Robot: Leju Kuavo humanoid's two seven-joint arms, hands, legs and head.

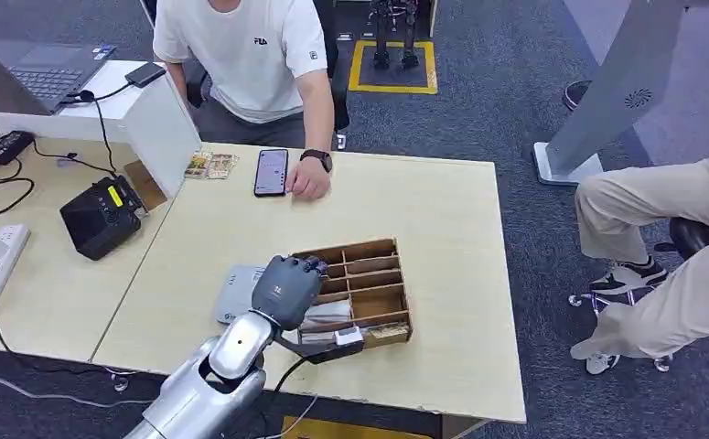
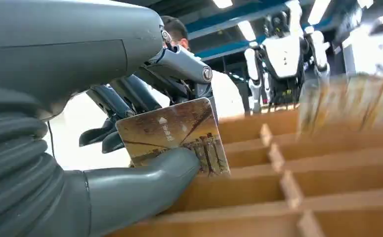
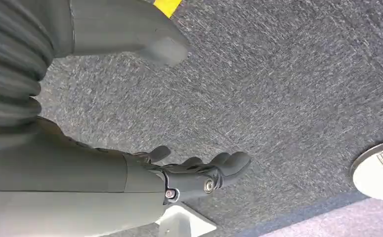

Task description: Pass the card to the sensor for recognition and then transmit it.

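Nearest the robot, the left hand hovers over the wooden divider box at the front edge of the surface. In the left wrist view it pinches the card between thumb and fingers, the card standing nearly upright just above the box's compartments. The step in hand looks like lifting the card clear of the box. Do that straight up, so the lower edge does not catch a divider, and keep the pinch firm, since only one corner region is under the thumb.

At about nine o'clock from the box, just beside it, lies a flat grey pad, probably the sensor; I judge the card should go there next, flat face down and low over it. Farther off, at ten o'clock, a black device sits on the adjoining desk, and at twelve a person's hand rests beside a phone.

The right hand hangs over carpet floor, empty, fingers loosely apart.
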